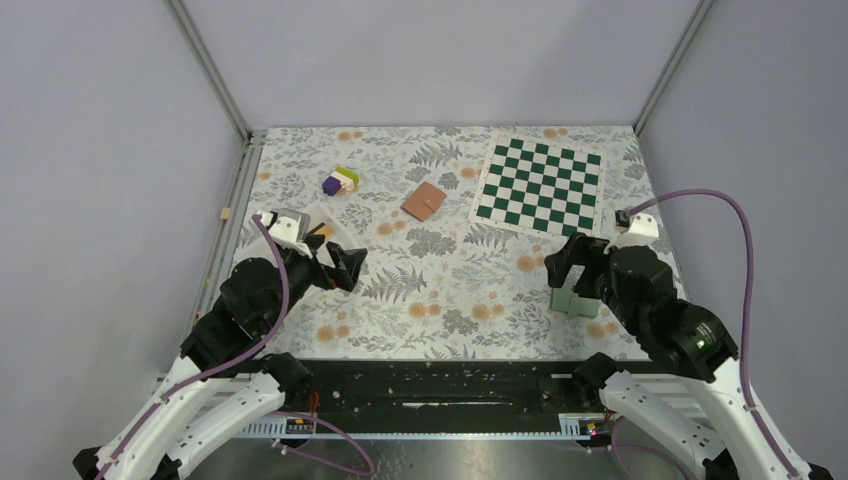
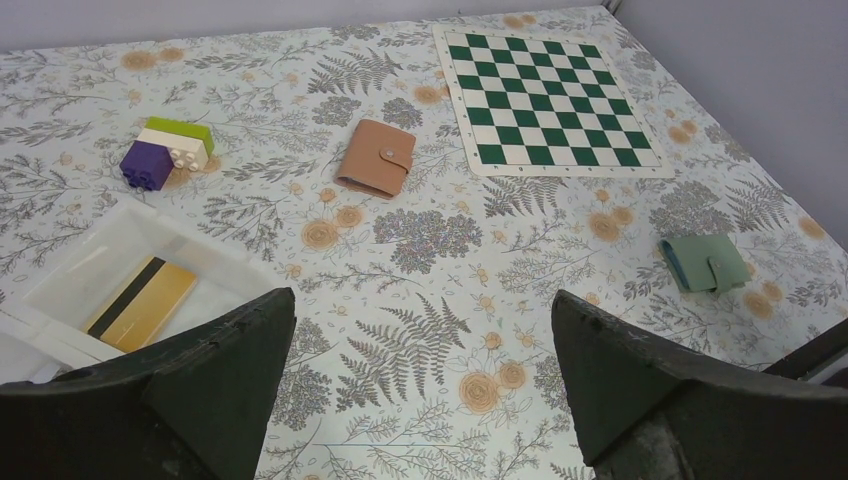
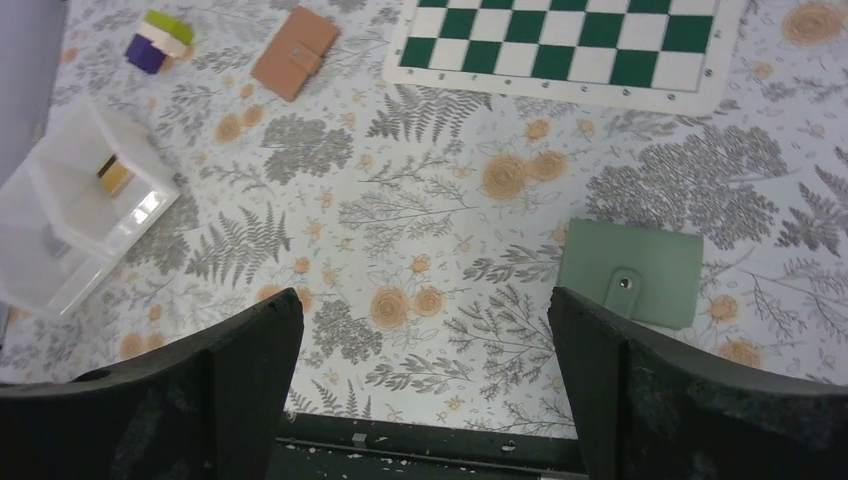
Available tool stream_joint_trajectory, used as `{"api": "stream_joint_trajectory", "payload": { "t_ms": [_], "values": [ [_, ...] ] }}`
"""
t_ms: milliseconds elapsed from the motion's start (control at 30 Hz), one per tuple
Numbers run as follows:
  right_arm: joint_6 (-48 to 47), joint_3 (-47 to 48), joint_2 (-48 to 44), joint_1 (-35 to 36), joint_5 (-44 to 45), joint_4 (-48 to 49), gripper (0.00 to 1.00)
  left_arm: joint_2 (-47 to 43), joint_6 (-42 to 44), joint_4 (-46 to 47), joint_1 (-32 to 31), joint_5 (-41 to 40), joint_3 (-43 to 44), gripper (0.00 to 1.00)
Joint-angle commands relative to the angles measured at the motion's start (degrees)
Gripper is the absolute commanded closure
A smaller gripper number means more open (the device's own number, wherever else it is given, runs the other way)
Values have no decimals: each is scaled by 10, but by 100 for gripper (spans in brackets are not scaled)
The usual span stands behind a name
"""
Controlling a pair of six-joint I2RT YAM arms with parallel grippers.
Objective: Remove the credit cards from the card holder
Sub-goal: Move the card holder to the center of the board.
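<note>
Early stage, I'd judge: one yellow-orange credit card (image 2: 140, 302) lies in the white plastic bin (image 2: 75, 268) well left of the checkered chessboard mat (image 2: 548, 98), tan snap card holder (image 2: 374, 158) beside that mat and green card holder (image 3: 630, 272) on its near side both shut, left gripper (image 2: 420, 300) and right gripper (image 3: 422, 298) spread wide, empty.

Matt card holder (image 3: 630, 272), glossy plastic bin (image 2: 75, 270)
</note>
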Motion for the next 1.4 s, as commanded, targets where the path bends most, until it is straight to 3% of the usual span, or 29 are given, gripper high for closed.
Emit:
{"api": "stream_joint_trajectory", "payload": {
  "t_ms": [0, 167, 367, 567, 767, 867, 1100, 1367],
  "values": [
    [96, -28, 19, 3, 97, -28, 1, -6, 9, 28, 0, -3, 1, 1],
    [247, -24, 97, 3, 183, -123, 1, -7, 8, 28, 0, 10, 2, 1],
    [287, -95, 126, -23, 231, -85, 1, -6, 7, 28, 0, 16, 2, 1],
    [236, -215, 148, -192, 28, 72, 1, -8, 7, 28, 0, 21, 1, 1],
    [203, -238, 193, -248, 12, 122, 1, -8, 7, 27, 0, 29, 1, 1],
    [151, -240, 236, -303, -82, 165, 1, -11, 13, 28, 0, 41, 0, 1],
    [65, -232, 319, -310, -191, 207, 5, -19, 17, 29, 0, 38, -2, 2],
    [27, -228, 381, -307, -307, 246, 27, -15, 16, 29, 0, 40, -2, 2]
  ]
}}
